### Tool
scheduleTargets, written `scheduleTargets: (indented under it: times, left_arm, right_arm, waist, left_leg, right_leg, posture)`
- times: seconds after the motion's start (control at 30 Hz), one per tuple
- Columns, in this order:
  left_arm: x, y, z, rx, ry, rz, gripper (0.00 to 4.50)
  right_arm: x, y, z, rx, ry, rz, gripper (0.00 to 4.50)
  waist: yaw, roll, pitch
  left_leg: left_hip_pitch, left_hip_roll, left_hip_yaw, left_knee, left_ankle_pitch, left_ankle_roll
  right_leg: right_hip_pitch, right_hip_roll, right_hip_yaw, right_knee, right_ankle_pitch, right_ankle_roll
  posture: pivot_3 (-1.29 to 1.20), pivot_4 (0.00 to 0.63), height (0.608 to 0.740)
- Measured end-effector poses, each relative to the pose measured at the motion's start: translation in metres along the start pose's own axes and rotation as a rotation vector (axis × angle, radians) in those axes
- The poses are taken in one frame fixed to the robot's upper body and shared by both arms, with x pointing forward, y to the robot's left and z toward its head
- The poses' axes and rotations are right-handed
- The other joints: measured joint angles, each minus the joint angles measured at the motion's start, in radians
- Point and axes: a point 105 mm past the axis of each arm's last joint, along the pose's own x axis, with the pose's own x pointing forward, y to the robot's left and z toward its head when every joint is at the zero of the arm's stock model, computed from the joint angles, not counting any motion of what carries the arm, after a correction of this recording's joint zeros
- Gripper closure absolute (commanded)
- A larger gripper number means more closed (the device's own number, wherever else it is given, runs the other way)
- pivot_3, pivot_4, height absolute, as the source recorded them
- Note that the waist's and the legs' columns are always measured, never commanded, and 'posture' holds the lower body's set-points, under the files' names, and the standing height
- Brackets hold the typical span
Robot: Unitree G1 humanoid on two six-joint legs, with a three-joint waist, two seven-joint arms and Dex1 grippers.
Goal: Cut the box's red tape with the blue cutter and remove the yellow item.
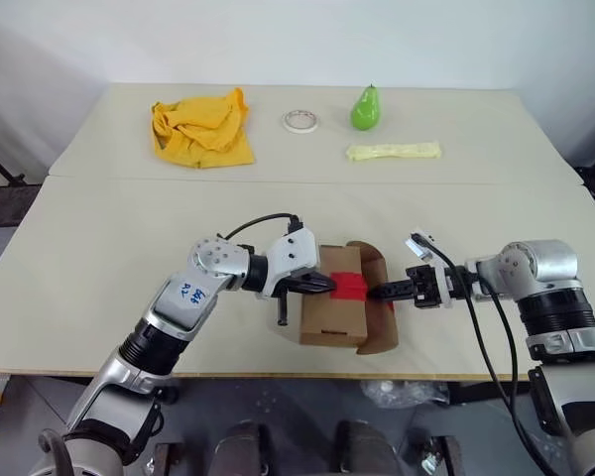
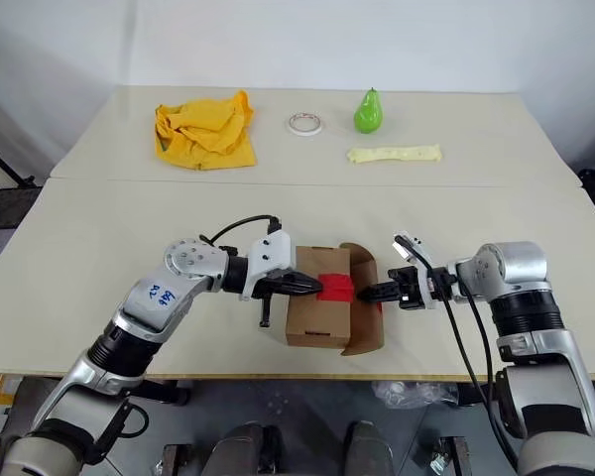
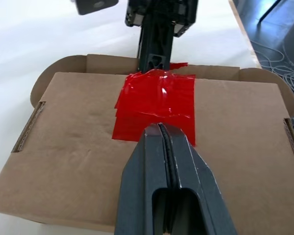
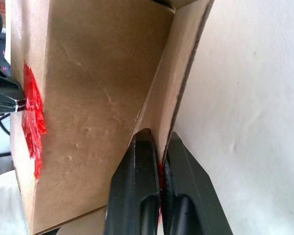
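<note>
Brown cardboard, the box (image 1: pixel 332 319) sits between both grippers. Left gripper (image 1: pixel 327 284), fingers pressed together, touches the crinkled glossy red tape (image 1: pixel 348 286) on top; right gripper (image 1: pixel 375 293) pinches the rounded side flap (image 4: pixel 179 83).

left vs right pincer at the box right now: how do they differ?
The left pincer rests shut on the red tape on top of the box, gripping nothing; the right pincer is shut on the box's open side flap. The left comes in over the lid, the right from the flap side. Both are closed and touching the box.
</note>
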Motion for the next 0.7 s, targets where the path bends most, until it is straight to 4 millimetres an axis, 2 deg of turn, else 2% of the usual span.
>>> scheduleTargets:
  times: [0.2, 0.27, 0.4, 0.6, 0.7]
  left_arm:
    - [0.019, 0.0, 0.011, 0.045, -0.131, 0.01, 4.5]
    - [0.042, 0.0, 0.021, 0.022, -0.231, 0.034, 4.5]
    - [0.073, -0.007, 0.034, 0.006, -0.319, 0.045, 4.5]
    - [0.094, -0.012, 0.042, -0.008, -0.376, 0.053, 4.5]
    - [0.101, -0.014, 0.038, -0.027, -0.371, 0.06, 4.5]
  right_arm:
    - [-0.035, 0.004, 0.014, 0.019, -0.014, -0.103, 4.46]
    - [-0.069, 0.007, 0.023, 0.006, -0.041, -0.202, 4.46]
    - [-0.114, 0.02, 0.036, -0.05, -0.077, -0.329, 4.46]
    - [-0.134, 0.034, 0.041, -0.098, -0.02, -0.436, 4.46]
    - [-0.139, 0.047, 0.044, -0.139, 0.009, -0.452, 4.46]
  waist:
    - [0.009, 0.004, 0.002]
    - [0.024, 0.012, 0.007]
    - [0.024, 0.011, 0.007]
    - [0.02, 0.012, 0.008]
    - [0.02, 0.012, 0.008]
  left_leg:
    - [-0.005, -0.004, -0.001, 0.002, -0.001, 0.004]
    - [-0.011, -0.006, 0.0, 0.004, -0.001, 0.01]
    - [-0.012, -0.011, 0.002, 0.003, -0.004, 0.012]
    - [-0.012, -0.01, 0.003, 0.003, -0.006, 0.012]
    - [-0.013, -0.009, 0.003, 0.003, -0.006, 0.012]
  right_leg:
    - [-0.002, -0.005, -0.002, -0.001, 0.001, 0.001]
    - [-0.006, -0.011, -0.003, -0.002, 0.002, 0.004]
    - [-0.005, -0.012, -0.006, -0.01, 0.005, 0.009]
    - [-0.006, -0.012, -0.008, -0.012, 0.005, 0.009]
    - [-0.006, -0.012, -0.009, -0.013, 0.005, 0.009]
  posture:
    - [0.0, 0.15, 0.74]
    - [0.0, 0.15, 0.74]
    - [0.0, 0.15, 0.74]
    - [0.0, 0.15, 0.74]
    - [0.0, 0.15, 0.74]
